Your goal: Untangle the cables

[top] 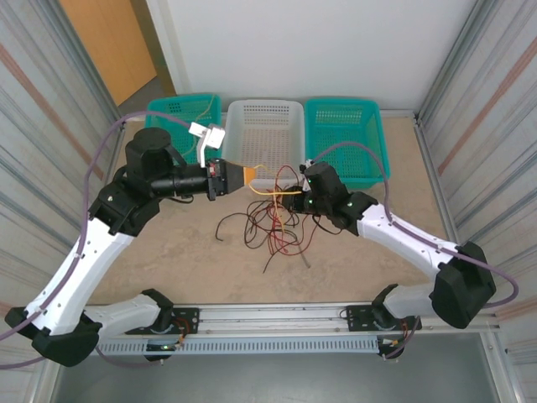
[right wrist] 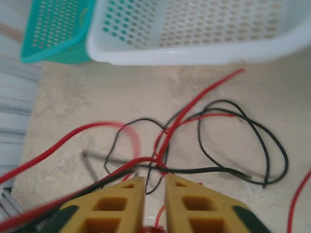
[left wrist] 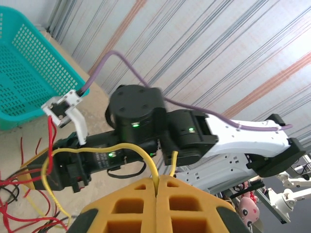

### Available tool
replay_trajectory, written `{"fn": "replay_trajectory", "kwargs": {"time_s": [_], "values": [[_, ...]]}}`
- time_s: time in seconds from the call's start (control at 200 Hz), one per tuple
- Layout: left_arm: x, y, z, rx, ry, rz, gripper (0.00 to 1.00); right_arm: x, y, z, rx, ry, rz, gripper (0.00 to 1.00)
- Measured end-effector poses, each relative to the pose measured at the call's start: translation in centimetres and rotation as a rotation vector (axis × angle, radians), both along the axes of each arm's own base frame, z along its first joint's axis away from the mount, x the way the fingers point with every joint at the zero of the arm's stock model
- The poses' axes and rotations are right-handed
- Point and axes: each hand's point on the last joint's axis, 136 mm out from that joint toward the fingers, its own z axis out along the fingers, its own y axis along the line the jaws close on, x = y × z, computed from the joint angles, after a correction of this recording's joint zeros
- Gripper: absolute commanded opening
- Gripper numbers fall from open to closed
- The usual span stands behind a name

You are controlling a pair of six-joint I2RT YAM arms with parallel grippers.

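Top external: yellow cable (top: 273,191) runs in a slack curve from the left gripper (top: 249,178) toward the right gripper (top: 299,196), long axis left to right.
Left wrist view: left fingers (left wrist: 131,208) together, clamped on the yellow cable, which leaves the seam as two thin glossy strands. Right fingers (right wrist: 121,204) nearly together with a narrow slit; whether they pinch a strand, cannot tell. Red and black cables (top: 273,228) lie looped on the mottled beige table (top: 168,252), on the near side of the span. Right arm is nearer the knot.

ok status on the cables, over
Left end effector shut on yellow cable. Right end effector among red cables and black cables, grip unclear. Tangle on table, white basket behind.
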Motion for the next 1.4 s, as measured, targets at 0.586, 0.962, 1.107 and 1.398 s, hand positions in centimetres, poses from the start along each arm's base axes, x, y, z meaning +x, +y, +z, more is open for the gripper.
{"fn": "replay_trajectory", "kwargs": {"time_s": [0.586,0.962,1.107,1.398], "values": [[2.9,5.5,5.9,-0.073,-0.106,0.255,0.00,-0.9,-4.3,-8.0,-0.194,0.231,-0.091,0.00],[5.6,12.6,8.0,-0.148,-0.073,0.534,0.00,-1.6,-7.8,-12.0,-0.275,0.377,-0.177,0.00],[6.0,11.7,8.1,-0.186,-0.041,0.477,0.00,-2.3,-7.3,-9.9,-0.271,0.321,-0.154,0.34],[6.5,7.4,3.3,-0.175,0.087,0.271,0.00,-4.1,-2.0,8.2,-0.104,-0.166,0.029,0.73]]}}
